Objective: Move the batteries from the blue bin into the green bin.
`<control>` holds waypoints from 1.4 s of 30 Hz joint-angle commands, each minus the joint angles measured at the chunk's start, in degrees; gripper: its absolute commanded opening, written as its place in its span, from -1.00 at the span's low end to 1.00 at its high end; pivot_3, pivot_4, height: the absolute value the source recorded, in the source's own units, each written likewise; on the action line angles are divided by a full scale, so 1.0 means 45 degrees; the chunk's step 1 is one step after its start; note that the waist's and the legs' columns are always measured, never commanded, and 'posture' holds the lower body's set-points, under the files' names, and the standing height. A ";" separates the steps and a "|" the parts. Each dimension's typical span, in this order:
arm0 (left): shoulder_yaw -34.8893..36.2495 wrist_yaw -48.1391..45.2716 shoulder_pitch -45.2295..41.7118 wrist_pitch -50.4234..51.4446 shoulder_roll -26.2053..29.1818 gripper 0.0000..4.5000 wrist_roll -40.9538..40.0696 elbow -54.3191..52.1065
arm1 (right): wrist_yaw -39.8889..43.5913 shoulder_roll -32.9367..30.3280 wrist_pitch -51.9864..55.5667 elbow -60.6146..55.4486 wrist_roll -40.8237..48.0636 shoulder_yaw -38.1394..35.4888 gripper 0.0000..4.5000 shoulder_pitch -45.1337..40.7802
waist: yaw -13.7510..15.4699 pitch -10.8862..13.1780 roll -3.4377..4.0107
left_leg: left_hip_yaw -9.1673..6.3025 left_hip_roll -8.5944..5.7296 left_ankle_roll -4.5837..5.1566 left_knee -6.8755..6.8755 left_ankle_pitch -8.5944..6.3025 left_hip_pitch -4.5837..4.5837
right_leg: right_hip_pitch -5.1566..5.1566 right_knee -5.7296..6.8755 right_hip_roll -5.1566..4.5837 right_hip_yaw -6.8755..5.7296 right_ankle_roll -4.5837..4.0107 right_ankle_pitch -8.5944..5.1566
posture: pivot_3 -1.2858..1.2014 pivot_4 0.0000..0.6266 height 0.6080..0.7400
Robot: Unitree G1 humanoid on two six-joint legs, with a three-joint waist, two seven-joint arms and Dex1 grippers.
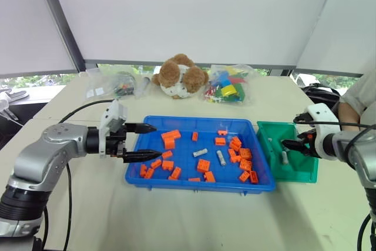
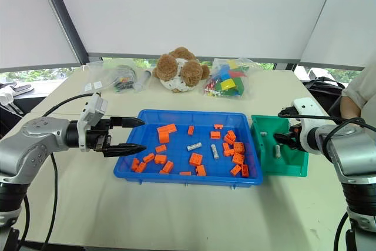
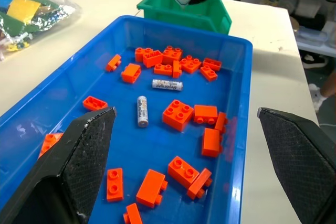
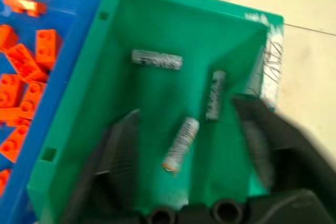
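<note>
The blue bin (image 1: 200, 185) lies mid-table and holds two batteries (image 1: 200, 152) (image 1: 221, 157) among many orange bricks (image 1: 170, 138). My left gripper (image 1: 157, 140) hovers open over the bin's left end, pointing along it, with nothing between its fingers. The green bin (image 1: 305, 171) stands against the blue bin's right side. Three batteries (image 4: 156, 59) (image 4: 215, 95) (image 4: 181, 142) lie inside it. My right gripper (image 1: 286, 148) hangs over the green bin with its fingers (image 4: 121, 150) apart, one on each side of the nearest battery, which lies loose on the floor of the bin.
A teddy bear (image 1: 179, 76), a bag of coloured bricks (image 1: 228, 86) and a clear bag of small parts (image 1: 114, 84) lie along the table's far edge. A person's sleeve (image 1: 361, 95) shows at the far right. Bare table stretches in front of both bins.
</note>
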 commanded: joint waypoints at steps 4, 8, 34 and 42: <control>0.0306 -0.0036 -0.0148 -0.0093 0.0131 1.00 -0.0101 -0.0196 | 0.1254 0.0097 0.0035 -0.2046 0.2081 0.0002 0.98 -0.1550 | -0.0044 0.0000 0.0001 | 0.0000 0.0000 0.0003 0.0000 -0.0002 0.0000 | -0.0002 0.0001 0.0001 0.0000 0.0000 0.0000 | 0.03 -0.52 0.80; 0.0295 0.0020 -0.0228 -0.0129 0.0157 1.00 -0.0025 -0.0148 | 0.1600 0.1292 -0.0644 -0.2900 0.2699 0.2096 0.98 -0.1925 | -0.0011 -0.0001 -0.0001 | -0.0018 0.0006 0.0006 -0.0007 -0.0004 0.0000 | -0.0001 0.0005 0.0012 -0.0008 -0.0001 -0.0001 | 0.03 -0.52 0.80; 0.0771 0.0481 -0.0029 0.0206 0.0423 1.00 -0.0236 -0.0734 | 0.3708 0.5034 -0.9187 0.6398 -0.2550 0.8084 0.98 -0.4491 | 0.0012 0.0000 -0.0004 | -0.0002 0.0004 -0.0030 0.0027 0.0018 -0.0015 | -0.0005 0.0013 0.0004 -0.0010 0.0001 0.0000 | 0.03 -0.52 0.80; 0.0773 0.0564 -0.0061 0.0198 0.0415 1.00 -0.0213 -0.0754 | 0.4093 0.5709 -0.9740 0.7673 -0.3284 0.8019 0.45 -0.4733 | -0.0007 0.0000 -0.0005 | -0.0003 0.0005 -0.0033 0.0029 0.0020 -0.0015 | -0.0005 0.0019 0.0006 -0.0011 0.0002 0.0001 | 0.03 -0.52 0.80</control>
